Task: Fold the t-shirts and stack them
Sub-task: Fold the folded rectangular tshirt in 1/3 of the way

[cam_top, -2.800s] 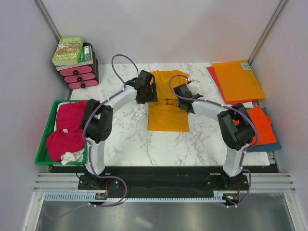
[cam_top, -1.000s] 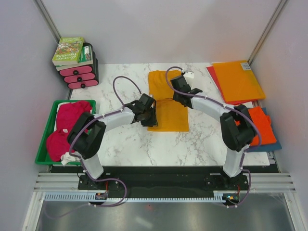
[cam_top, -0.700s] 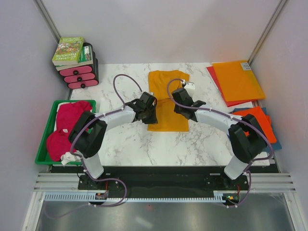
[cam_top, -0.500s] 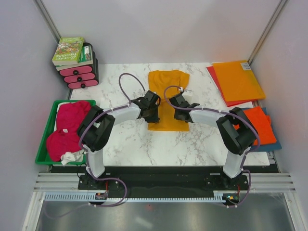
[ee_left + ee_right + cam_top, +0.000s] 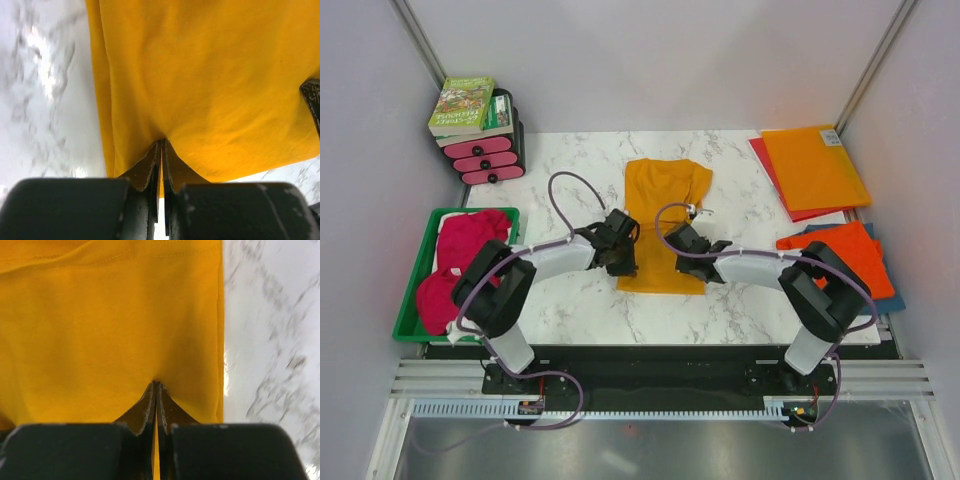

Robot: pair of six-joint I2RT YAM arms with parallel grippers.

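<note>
Shut down within the last second on the near half of the golden-orange t-shirt (image 5: 665, 200), one side apiece: left gripper (image 5: 623, 262) toward 7 o'clock, right gripper (image 5: 682, 245) toward 5 o'clock. Confirmed close up in both wrist views: jaws pressed together, a ridge of orange cloth nipped between the tips, bare marble tabletop (image 5: 580, 180) just outside each side.

A second ago, spread and working apart, the left at the shirt's near left edge and the right up near its far part. Since then brought level on the 6 o'clock half and clamped. Shirt itself lying long and narrow at the centre, wider end toward 12 o'clock, and sitting slightly closer to 6 o'clock than a few seconds back.

Judged from that: lengthwise folds probably finished, shirt being dragged toward 6 o'clock. Calls for dragging the shirt on toward 6 o'clock, then letting go. Risk of catching only the top layer, or of one side slipping and skewing the shirt.

Plenty left afterwards: magenta-pink t-shirts (image 5: 460, 265) heaped in the green tray (image 5: 412, 280) at 9 o'clock; red-orange t-shirt (image 5: 845, 255) folded over a blue t-shirt (image 5: 885, 303) at 3 o'clock, the likely stack.
</note>
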